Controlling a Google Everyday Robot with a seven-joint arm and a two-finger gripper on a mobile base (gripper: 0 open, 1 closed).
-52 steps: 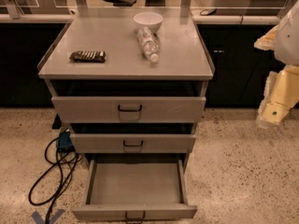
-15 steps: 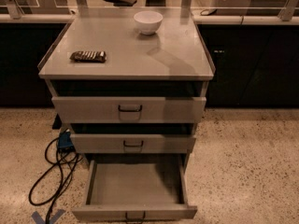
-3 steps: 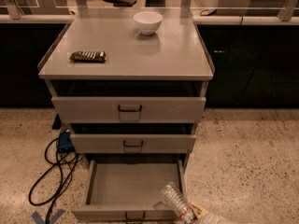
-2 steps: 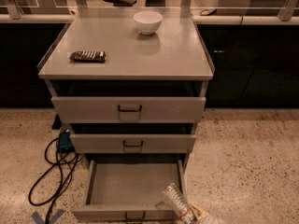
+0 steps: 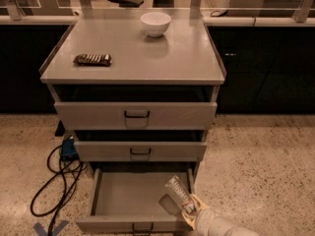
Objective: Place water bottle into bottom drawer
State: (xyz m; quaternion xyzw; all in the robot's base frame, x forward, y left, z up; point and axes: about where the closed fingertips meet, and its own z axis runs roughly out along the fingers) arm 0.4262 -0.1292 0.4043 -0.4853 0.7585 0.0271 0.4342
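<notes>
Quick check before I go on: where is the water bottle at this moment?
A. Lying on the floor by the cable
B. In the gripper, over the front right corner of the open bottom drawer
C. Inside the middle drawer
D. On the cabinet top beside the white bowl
B: the water bottle is tilted in the gripper at the lower right, above the front right corner of the pulled-out bottom drawer.

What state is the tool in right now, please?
The tool is closed on the bottle, at the open bottom drawer's front right corner.
</notes>
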